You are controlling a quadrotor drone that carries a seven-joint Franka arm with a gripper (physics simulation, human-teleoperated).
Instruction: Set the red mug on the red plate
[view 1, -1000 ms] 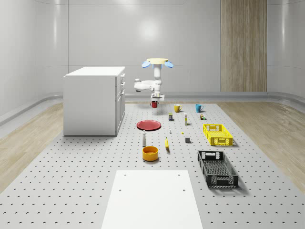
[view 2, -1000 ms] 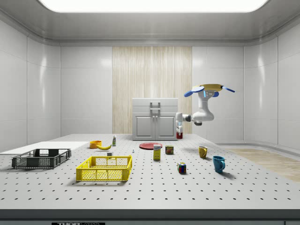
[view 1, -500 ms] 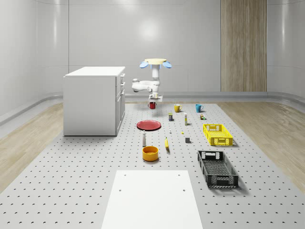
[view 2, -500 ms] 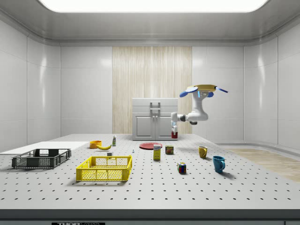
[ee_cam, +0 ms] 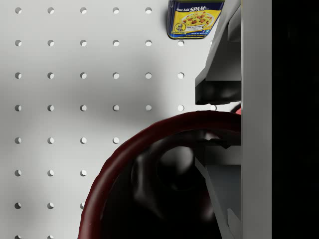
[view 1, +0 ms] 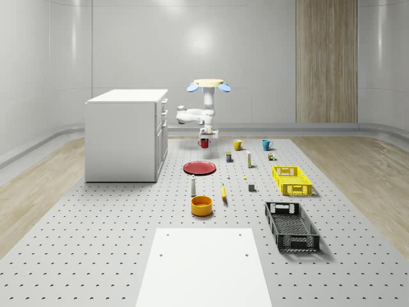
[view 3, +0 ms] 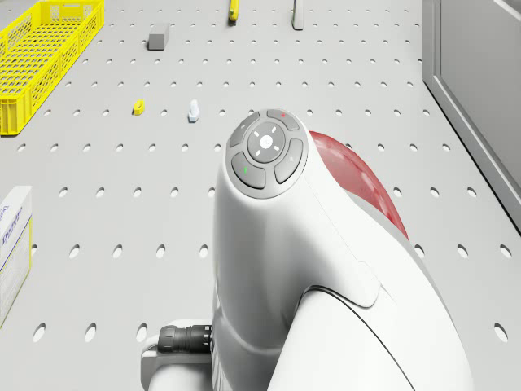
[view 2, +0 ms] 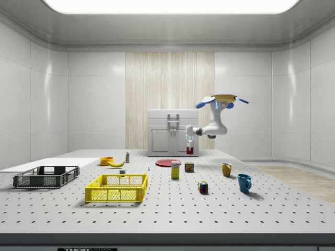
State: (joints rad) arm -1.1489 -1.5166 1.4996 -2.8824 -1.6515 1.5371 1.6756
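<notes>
The red mug hangs in the air beyond the far side of the red plate, with my gripper shut on it from above. The drone hovers above and slightly behind the mug. From the side, the mug is off the floor, to the right of the plate, under the gripper and drone. In the wrist view the fingers pinch the wall of the dark-red mug rim. Part of the plate shows behind the arm.
A white cabinet stands left of the plate. Yellow mug, blue mug, spam can, yellow crate, black crate, orange bowl and banana lie on the pegboard floor.
The drone, arm and held red mug have shifted toward the side view's left, closer to the red plate. The mug stays in the gripper.
</notes>
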